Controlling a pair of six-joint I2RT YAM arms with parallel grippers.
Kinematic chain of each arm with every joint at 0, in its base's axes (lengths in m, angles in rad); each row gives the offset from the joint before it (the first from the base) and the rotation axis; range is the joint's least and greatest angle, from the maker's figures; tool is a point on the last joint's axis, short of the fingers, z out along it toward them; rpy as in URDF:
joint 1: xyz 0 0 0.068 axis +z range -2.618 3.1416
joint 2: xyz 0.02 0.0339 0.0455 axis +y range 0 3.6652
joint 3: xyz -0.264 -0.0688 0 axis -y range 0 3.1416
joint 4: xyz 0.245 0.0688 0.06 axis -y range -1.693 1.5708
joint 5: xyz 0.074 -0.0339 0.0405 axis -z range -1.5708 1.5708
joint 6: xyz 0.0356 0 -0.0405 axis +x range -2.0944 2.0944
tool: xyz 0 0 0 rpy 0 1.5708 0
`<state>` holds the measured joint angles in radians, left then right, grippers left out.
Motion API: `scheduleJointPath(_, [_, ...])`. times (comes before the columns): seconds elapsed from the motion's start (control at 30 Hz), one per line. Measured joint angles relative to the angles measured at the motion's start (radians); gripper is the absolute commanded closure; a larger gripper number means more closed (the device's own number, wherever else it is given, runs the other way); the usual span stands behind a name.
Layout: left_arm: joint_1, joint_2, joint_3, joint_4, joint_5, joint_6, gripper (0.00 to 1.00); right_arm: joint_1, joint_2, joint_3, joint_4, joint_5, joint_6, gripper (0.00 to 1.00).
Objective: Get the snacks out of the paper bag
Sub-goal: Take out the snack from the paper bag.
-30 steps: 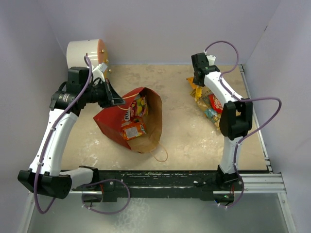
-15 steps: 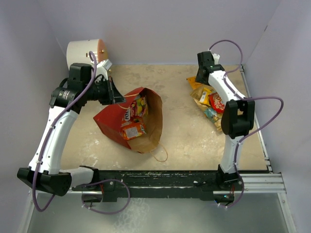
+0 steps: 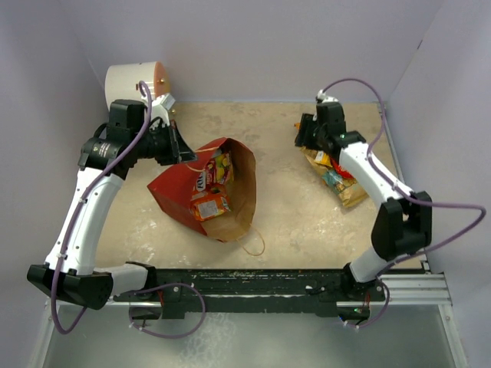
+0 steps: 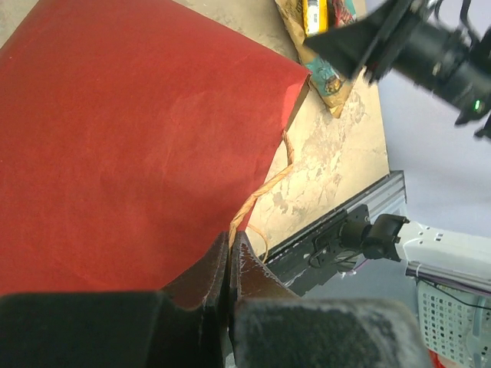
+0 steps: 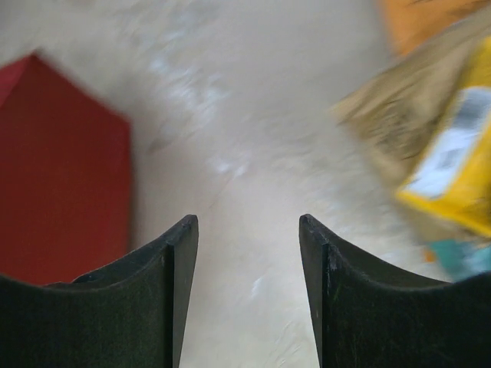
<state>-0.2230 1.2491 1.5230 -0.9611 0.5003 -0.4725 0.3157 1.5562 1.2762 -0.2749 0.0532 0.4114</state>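
The paper bag (image 3: 175,190) lies on its side at centre left, red outside and brown inside, its mouth facing right. Inside it I see snacks: an orange packet (image 3: 209,205) and a red-yellow pack (image 3: 222,165). My left gripper (image 3: 186,157) is shut on the bag's tan string handle (image 4: 257,195), which is pinched between the jaws in the left wrist view, where that gripper (image 4: 230,239) sits over the red bag wall (image 4: 123,138). My right gripper (image 3: 303,136) is open and empty beside the pile of removed snacks (image 3: 339,178). In the right wrist view the gripper (image 5: 247,222) hangs over bare table.
A white cylinder with an orange face (image 3: 136,80) stands at the back left corner. The bag's second string handle (image 3: 251,244) lies looped on the table near the front. The black rail (image 3: 261,282) runs along the near edge.
The right gripper has opened and let go of a packet at the right pile, then swung left and higher, its elbow dropping toward the front. The left arm has held the handle still.
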Motion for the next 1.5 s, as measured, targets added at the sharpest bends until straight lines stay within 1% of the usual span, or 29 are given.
scheduleJointPath(0.17, [0.0,0.009,0.0,-0.002,0.002,-0.025,1.0,0.169,-0.141,-0.16,0.074,-0.1,0.027,0.4])
scheduleJointPath(0.3, [0.0,0.037,0.011,-0.013,0.004,-0.033,1.0,0.328,-0.251,-0.274,0.169,-0.098,0.048,0.38])
scheduleJointPath(0.37, [0.0,0.05,0.021,-0.021,0.004,-0.033,1.0,0.387,-0.293,-0.306,0.194,-0.095,0.056,0.37])
scheduleJointPath(0.5, [0.0,0.062,0.045,-0.03,0.0,-0.033,1.0,0.435,-0.368,-0.36,0.289,-0.091,0.027,0.37])
scheduleJointPath(0.63, [0.0,0.06,0.051,-0.026,-0.004,-0.038,1.0,0.459,-0.407,-0.386,0.403,-0.142,-0.103,0.37])
scheduleJointPath(0.7, [0.0,0.057,0.051,-0.021,-0.01,-0.042,1.0,0.466,-0.39,-0.383,0.452,-0.206,-0.208,0.38])
scheduleJointPath(0.8, [0.0,0.041,0.05,-0.008,-0.023,-0.041,1.0,0.471,-0.332,-0.364,0.471,-0.339,-0.384,0.37])
scheduleJointPath(0.93, [0.0,0.006,0.049,0.015,-0.035,-0.039,1.0,0.481,-0.204,-0.312,0.467,-0.519,-0.649,0.36])
scheduleJointPath(1.03, [0.0,-0.021,0.049,0.031,-0.042,-0.027,1.0,0.49,-0.082,-0.233,0.449,-0.603,-0.852,0.34])
scheduleJointPath(1.2, [0.0,-0.049,0.048,0.043,-0.053,0.01,1.0,0.5,0.036,-0.151,0.454,-0.621,-1.052,0.31])
scheduleJointPath(1.33, [0.0,-0.071,0.034,0.055,-0.057,0.039,1.0,0.502,0.129,-0.092,0.468,-0.589,-1.171,0.29])
scheduleJointPath(1.5, [0.0,-0.093,0.014,0.09,-0.053,0.049,1.0,0.502,0.222,-0.061,0.512,-0.521,-1.276,0.21])
